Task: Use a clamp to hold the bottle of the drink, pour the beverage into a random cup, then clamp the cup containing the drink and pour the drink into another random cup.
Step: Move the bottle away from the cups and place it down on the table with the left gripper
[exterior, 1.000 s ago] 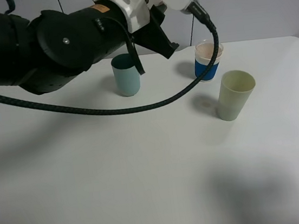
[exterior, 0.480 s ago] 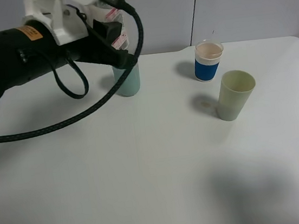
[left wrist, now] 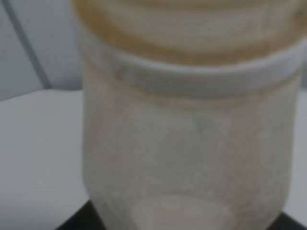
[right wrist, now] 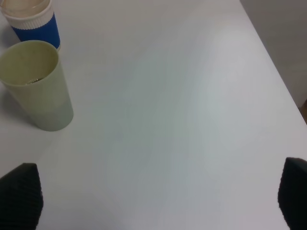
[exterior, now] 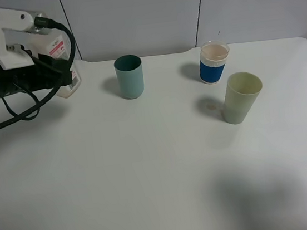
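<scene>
The bottle of the drink is at the far left of the table, near the back edge, inside the left tool. This tool is closed tight on it. In the left wrist view the bottle fills the picture and looks almost empty, with only a brown tint at the neck. Whether its base touches the table is not clear.

The beverage now lies in the blue-banded cup, nearly up to the rim. Just beside it, the yellow-green tumbler stands upright and shows only a small rest at its bottom. The teal tumbler stands well apart.

The right tool is wide open and holds nothing.

So only the pouring from the bottle seems to be done. What is left is probably to put the bottle down and release it, then grip the cup with the drink and pour it into another cup.
</scene>
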Controlling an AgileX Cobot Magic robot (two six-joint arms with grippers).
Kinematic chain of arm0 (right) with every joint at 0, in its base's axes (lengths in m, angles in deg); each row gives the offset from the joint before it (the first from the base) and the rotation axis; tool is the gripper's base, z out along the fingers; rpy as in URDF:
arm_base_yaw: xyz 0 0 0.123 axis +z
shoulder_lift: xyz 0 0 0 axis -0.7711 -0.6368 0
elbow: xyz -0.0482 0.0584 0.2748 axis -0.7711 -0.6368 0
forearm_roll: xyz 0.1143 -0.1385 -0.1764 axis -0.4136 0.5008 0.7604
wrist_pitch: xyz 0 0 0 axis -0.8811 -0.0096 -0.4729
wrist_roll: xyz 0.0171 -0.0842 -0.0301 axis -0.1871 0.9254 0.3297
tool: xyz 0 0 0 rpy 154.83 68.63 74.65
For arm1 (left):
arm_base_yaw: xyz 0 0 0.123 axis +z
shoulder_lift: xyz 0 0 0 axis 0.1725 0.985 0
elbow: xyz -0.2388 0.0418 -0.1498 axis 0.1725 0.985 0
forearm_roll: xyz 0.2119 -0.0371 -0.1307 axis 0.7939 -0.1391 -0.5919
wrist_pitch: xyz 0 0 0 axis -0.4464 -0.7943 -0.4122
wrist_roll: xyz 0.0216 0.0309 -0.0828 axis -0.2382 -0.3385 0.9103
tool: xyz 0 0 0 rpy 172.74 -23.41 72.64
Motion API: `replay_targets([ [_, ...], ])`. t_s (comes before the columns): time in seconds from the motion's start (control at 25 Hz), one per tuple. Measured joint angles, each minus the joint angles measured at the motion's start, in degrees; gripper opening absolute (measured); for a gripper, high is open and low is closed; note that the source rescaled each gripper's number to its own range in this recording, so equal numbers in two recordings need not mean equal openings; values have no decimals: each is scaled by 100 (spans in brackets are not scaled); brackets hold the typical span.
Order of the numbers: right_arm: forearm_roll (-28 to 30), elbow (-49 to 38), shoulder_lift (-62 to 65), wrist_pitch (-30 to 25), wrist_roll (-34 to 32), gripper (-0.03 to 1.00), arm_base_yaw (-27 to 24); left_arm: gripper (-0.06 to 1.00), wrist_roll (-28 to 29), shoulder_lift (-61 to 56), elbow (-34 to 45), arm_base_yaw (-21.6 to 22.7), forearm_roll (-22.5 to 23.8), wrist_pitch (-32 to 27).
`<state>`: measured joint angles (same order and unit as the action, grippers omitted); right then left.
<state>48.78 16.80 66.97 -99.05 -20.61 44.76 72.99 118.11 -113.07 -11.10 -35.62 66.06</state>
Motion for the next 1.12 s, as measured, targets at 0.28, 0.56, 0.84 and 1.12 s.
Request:
replay_targets([
  [0.28,0,0,0,0,0,95,0,6,28,124,262,661,487,373],
  [0.56,0,0,0,0,0,95,0,6,197,671,357,1071,1060,990],
  [0.84,0,0,0,0,0,95,0,6,351,1462,368,1176,1273,1490],
  [1.12,0,0,0,0,0,95,0,6,379,1933,363,1176,1733,2175],
])
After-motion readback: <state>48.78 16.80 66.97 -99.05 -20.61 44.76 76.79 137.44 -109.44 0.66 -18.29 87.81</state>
